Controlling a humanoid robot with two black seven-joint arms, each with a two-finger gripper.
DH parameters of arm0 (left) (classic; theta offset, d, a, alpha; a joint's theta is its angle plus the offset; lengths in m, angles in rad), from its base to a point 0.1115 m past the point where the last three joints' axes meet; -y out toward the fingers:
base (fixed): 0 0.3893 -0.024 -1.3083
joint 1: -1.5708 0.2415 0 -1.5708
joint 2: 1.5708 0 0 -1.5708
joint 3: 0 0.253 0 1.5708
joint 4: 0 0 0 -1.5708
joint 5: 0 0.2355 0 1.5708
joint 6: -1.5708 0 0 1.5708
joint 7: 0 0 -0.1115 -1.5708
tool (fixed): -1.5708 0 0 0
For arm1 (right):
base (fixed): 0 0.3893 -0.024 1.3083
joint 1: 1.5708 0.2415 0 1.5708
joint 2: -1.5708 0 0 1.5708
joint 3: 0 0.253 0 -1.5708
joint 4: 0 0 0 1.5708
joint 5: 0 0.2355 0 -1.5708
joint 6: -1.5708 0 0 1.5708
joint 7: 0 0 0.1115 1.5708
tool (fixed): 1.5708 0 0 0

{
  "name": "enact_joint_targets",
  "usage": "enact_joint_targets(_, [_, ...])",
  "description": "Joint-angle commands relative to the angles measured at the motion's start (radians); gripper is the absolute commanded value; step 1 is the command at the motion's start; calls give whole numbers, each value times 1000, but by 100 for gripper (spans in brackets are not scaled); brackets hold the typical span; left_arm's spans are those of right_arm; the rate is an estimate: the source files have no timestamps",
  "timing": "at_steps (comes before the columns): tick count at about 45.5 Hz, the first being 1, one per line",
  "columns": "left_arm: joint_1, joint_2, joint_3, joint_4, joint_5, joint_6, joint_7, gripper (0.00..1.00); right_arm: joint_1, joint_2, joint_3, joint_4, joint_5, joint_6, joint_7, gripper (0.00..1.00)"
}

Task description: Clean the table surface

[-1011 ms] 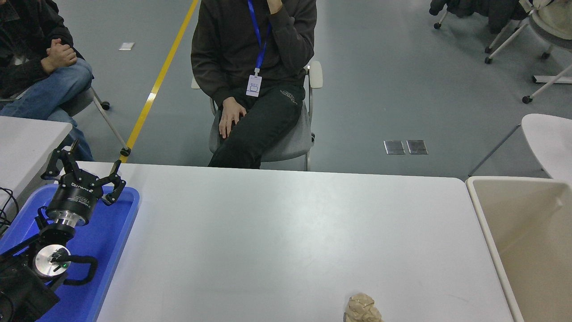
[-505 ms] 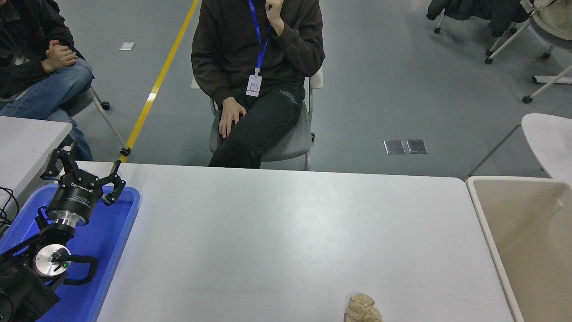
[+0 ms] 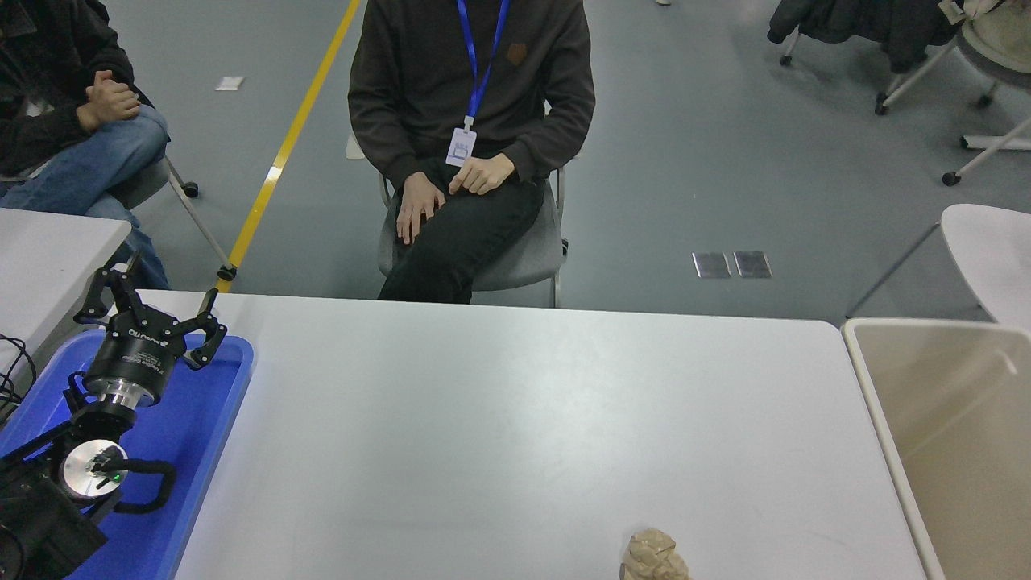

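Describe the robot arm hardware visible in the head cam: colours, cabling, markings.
Only the left arm shows, at the lower left over the blue tray. The left gripper is black with jointed linkage fingers, and its cylindrical body carries pale lettering too small to read. Behind it sit a silver wrist ring, a round silver joint cap with a small green light, and a looping black cable. The right arm is out of view.

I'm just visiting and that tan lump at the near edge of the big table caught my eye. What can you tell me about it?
The tan lump looks like a crumpled wad of paper or cloth, pale beige with dark creases across its rounded top. It rests on the table surface at the near edge, right of centre, and its lower part is cut off by the picture's bottom. Nothing else touches it. The beige bin stands off to its right.
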Motion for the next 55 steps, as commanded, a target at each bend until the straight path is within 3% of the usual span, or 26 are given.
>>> enact_joint_targets(1, [0,0,0,0,0,-1,0,100,-107,78,37,118,-4,34,46,99])
enact_joint_targets(11, [0,0,0,0,0,-1,0,100,-129,202,63,125,-41,26,53,99])
enact_joint_targets(27, [0,0,0,0,0,-1,0,100,-121,371,121,132,-286,-65,58,99])
enact_joint_targets(37, [0,0,0,0,0,-1,0,100,-107,413,149,120,-294,-227,59,99])
enact_joint_targets(55, [0,0,0,0,0,-1,-1,100,-116,425,213,125,-294,-230,58,99])
